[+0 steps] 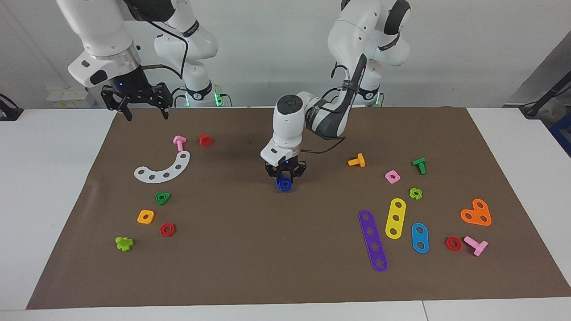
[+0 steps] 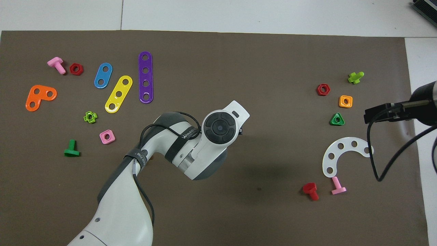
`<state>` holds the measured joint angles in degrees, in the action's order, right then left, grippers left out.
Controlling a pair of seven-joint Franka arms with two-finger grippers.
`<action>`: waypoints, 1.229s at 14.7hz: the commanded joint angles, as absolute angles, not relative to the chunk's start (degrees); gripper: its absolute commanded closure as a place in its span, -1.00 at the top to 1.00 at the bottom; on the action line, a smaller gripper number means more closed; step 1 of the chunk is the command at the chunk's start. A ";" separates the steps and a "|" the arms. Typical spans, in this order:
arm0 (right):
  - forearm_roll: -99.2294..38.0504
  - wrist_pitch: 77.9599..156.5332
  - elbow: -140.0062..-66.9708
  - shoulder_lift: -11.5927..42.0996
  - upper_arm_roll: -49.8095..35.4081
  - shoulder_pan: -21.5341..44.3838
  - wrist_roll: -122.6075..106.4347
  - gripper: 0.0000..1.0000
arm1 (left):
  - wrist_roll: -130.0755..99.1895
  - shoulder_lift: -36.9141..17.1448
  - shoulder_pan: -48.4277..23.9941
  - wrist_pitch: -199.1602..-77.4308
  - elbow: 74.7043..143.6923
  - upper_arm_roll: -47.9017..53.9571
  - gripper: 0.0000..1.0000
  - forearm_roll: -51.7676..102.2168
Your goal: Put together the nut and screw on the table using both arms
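Dark-blue plastic shows between the closed fingers of the left gripper (image 1: 285, 174): it is clamped on the nut (image 1: 284, 183), low over the middle of the brown mat (image 1: 250, 249), though whether the screw is under it I cannot tell. The right gripper (image 1: 142, 107) waits with jaws spread above the mat's edge at its own end. To do this well, I judge the left should hold the nut level and steady.

Left gripper (image 1: 285, 174) points straight down, clamped; right gripper (image 1: 142, 108) hangs raised, fingers spread.
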<state>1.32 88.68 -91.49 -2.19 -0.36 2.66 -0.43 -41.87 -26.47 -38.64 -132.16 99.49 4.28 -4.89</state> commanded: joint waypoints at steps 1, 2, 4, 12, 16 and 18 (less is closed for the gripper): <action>0.00 87.80 -92.02 -2.81 -0.18 2.37 -0.53 1.00 | -42.27 -26.10 -38.67 -130.70 97.83 3.87 -0.80 -4.40; -0.09 87.89 -92.02 -2.81 -0.18 2.29 -0.53 1.00 | -42.28 -26.19 -38.58 -130.61 96.69 3.69 -0.80 -2.65; -0.09 87.89 -92.02 -2.72 -0.18 2.29 -0.53 1.00 | -42.28 -26.89 -38.24 -127.90 92.92 3.52 -0.80 -0.53; -0.09 87.89 -92.02 -2.73 -0.18 2.29 -0.53 1.00 | -42.62 -27.42 -39.11 -121.90 92.54 3.69 -0.80 2.02; -0.09 87.89 -92.02 -2.72 -0.18 2.29 -0.53 1.00 | -44.30 -26.37 -40.08 -121.99 95.52 3.69 -0.80 2.81; 0.00 87.89 -92.02 -2.81 -0.18 2.20 -0.62 1.00 | -44.30 -25.41 -40.08 -123.83 98.68 3.69 -0.80 2.81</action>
